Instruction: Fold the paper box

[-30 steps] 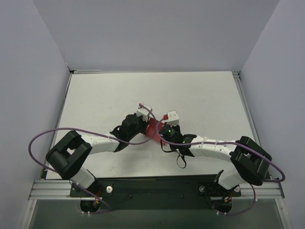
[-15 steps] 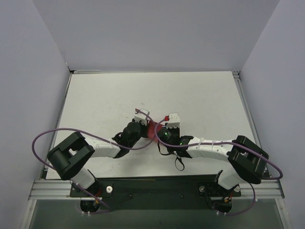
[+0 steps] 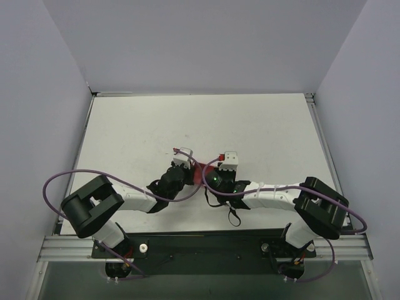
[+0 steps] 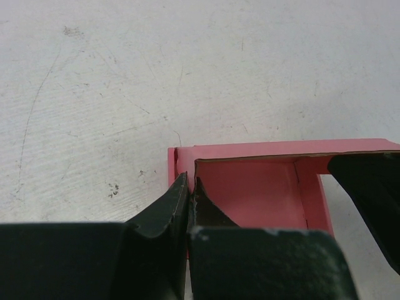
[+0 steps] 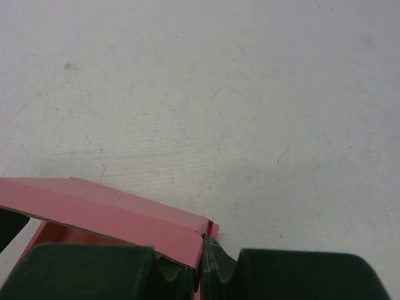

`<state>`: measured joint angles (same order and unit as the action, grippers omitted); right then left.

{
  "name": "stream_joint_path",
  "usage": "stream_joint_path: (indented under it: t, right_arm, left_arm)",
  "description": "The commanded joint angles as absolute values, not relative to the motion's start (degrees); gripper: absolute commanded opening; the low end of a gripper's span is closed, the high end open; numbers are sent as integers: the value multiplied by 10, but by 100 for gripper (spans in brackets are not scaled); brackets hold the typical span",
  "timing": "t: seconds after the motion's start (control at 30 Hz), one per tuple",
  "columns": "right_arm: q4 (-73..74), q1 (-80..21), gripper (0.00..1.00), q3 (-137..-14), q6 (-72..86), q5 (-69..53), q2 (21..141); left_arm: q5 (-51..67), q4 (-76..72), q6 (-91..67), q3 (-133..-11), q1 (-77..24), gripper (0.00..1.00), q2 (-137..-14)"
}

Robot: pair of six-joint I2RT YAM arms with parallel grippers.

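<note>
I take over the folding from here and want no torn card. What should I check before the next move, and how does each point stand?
1. Left gripper shut on a wall of the paper box, near a corner: ok.
2. Right gripper shut on the box's edge at its other end: ok.
3. Box walls raised around a hollow: ok.
4. Box sits between both grippers, over the table: ok.
5. Box bottom resting on the table or lifted: cannot tell.
6. Card free of tears at the pinch points: cannot tell.
</note>
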<state>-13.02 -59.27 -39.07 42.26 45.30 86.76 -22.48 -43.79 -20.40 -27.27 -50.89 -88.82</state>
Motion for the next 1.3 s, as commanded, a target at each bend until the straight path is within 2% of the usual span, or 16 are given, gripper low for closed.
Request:
stream_joint_path:
  t: [0.0,0.3,0.53,0.73,0.83,1.03,1.27]
  right_arm:
    - [-167,-625,4,-383,482,435,872]
    - [-77,-659,10,-393,525,473,870]
    - [-44,-684,35,-398,536,489,860]
    - [-25,-707,53,-393,529,508,824]
    - [-18,-724,58,-379,525,511,797]
    - [-22,-779,61,-356,477,519,739]
    - [-37,-783,62,-326,466,488,652]
  left_arm:
    - [-187,-414,-235,-252,-530,0,-877]
    - [-211,-400,-231,-244,-534,0,-867]
    - [-248,-376,-223,-248,-543,0,-864]
    - [-274,-367,-207,-248,-553,0,-860]
    - [-289,-360,-200,-248,-555,0,-859]
    - [-313,-355,-187,-248,-562,0,-859]
    - [-316,-366,-186,-237,-566,0,-859]
